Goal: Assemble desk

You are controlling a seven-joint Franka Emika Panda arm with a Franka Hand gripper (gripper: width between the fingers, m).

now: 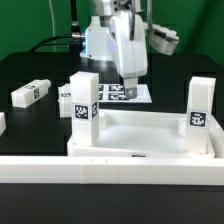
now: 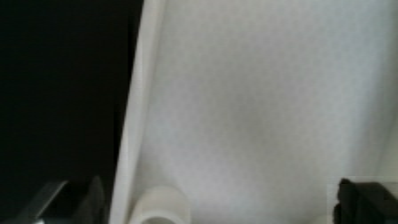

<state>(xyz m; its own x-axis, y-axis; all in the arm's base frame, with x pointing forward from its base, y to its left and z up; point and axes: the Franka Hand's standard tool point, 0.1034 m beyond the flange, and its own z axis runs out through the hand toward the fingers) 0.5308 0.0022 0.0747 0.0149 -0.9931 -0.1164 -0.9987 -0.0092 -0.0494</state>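
Note:
The white rimmed tabletop [image 1: 140, 130] lies at the front of the black table. A square leg block [image 1: 83, 98] stands upright at its corner on the exterior view's left, and a second leg [image 1: 198, 102] stands at the corner on the right. A third leg [image 1: 32, 93] lies loose on the table to the left. My gripper [image 1: 130, 78] hangs open just above the tabletop's far edge, holding nothing. In the wrist view the tabletop [image 2: 249, 100] fills the picture, with its rim and a round socket [image 2: 157, 205] near one finger; the gripper [image 2: 210, 205] is open over it, dark fingertips [image 2: 365, 198] wide apart.
The marker board [image 1: 140, 94] lies flat behind the tabletop, under the arm. A long white border bar [image 1: 100, 168] runs along the front. Another white piece [image 1: 2, 122] shows at the exterior view's left edge. The arm's base [image 1: 100, 40] stands at the back.

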